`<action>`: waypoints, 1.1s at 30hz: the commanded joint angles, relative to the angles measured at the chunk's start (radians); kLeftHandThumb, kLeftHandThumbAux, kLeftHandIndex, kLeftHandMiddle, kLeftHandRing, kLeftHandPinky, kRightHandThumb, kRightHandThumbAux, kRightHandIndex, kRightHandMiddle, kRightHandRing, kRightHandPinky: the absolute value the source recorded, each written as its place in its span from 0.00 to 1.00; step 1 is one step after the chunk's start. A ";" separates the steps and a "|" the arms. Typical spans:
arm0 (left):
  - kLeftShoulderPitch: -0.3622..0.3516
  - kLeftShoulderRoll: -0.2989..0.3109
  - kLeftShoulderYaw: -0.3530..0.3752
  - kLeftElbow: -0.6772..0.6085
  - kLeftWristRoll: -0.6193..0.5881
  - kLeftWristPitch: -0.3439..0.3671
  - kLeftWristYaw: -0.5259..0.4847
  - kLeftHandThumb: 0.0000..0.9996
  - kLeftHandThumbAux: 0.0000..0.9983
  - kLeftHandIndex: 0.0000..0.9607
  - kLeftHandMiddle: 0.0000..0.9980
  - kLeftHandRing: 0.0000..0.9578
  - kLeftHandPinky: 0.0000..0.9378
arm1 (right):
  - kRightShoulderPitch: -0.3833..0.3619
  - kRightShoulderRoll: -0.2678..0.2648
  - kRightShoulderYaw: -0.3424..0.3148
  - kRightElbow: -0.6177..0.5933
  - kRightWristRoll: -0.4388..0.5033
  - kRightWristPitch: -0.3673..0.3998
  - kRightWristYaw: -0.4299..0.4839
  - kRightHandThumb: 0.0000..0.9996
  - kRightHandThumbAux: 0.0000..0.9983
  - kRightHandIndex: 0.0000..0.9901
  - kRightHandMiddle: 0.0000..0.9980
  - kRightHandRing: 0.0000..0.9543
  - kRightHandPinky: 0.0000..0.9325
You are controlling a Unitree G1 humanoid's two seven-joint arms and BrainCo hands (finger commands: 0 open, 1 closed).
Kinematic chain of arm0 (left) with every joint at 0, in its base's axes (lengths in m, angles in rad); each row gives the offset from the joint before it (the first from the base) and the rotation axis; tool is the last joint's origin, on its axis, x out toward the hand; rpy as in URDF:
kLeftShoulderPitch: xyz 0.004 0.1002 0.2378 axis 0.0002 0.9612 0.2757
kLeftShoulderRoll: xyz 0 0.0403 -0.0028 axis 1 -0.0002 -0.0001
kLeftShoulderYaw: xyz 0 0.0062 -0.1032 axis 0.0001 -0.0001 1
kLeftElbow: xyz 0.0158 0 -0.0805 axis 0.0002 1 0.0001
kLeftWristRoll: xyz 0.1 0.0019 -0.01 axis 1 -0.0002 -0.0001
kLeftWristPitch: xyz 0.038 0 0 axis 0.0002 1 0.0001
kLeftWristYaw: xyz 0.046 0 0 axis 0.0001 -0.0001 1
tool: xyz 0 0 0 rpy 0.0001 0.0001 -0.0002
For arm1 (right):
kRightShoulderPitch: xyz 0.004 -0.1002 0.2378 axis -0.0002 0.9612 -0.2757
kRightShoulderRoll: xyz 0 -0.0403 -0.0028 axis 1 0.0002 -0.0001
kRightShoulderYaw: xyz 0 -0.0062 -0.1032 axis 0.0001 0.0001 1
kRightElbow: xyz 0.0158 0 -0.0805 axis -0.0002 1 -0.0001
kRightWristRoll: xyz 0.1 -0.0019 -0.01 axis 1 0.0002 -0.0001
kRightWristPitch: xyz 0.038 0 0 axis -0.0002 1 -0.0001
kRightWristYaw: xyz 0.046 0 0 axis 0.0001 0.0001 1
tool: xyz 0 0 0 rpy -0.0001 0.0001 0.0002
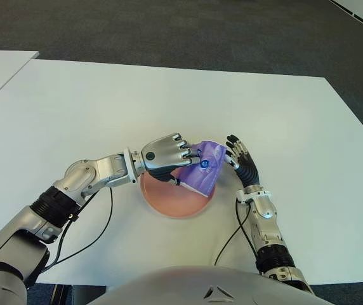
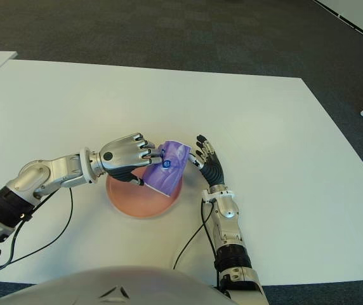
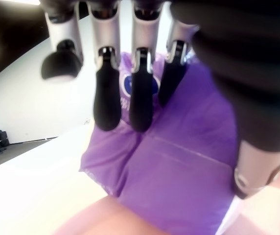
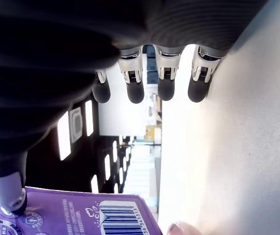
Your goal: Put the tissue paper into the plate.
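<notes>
two hands: left hand [image 1: 167, 154] grips tissue pack [image 1: 205, 166] over plate [image 1: 169, 202]; right hand [image 1: 242, 159] relaxed beside it.

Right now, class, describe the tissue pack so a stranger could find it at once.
On the white table, find the round pink plate near the front edge. Above its right rim the left hand grips the tissue pack, the only purple thing there.

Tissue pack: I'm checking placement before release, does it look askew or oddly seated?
Yes. The tissue pack is tilted, its far end sticking out past the plate rim, with the left hand gripping it. The open right hand shows just right of it.
</notes>
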 commanded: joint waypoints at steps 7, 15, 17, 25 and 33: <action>-0.002 0.021 -0.011 -0.001 0.009 -0.023 -0.036 0.85 0.67 0.41 0.55 0.86 0.90 | 0.109 -0.001 0.000 0.123 -0.005 0.101 0.001 0.00 0.59 0.00 0.00 0.00 0.00; -0.007 0.016 -0.008 -0.003 0.011 -0.009 -0.067 0.85 0.67 0.41 0.55 0.86 0.90 | 0.106 -0.007 -0.007 0.138 -0.001 0.084 0.009 0.00 0.61 0.00 0.00 0.00 0.00; -0.007 0.014 -0.007 -0.002 0.013 -0.004 -0.067 0.85 0.67 0.41 0.55 0.86 0.90 | 0.104 -0.009 -0.009 0.142 -0.001 0.082 0.010 0.00 0.62 0.00 0.00 0.00 0.00; -0.012 0.014 -0.010 0.000 0.000 -0.010 -0.080 0.85 0.67 0.41 0.55 0.87 0.91 | 0.096 -0.013 -0.010 0.148 0.001 0.085 0.017 0.00 0.64 0.00 0.00 0.00 0.00; 0.002 0.009 0.000 -0.012 0.016 0.029 -0.093 0.85 0.67 0.41 0.55 0.87 0.89 | 0.088 -0.014 -0.010 0.160 -0.005 0.095 0.010 0.00 0.62 0.00 0.00 0.00 0.00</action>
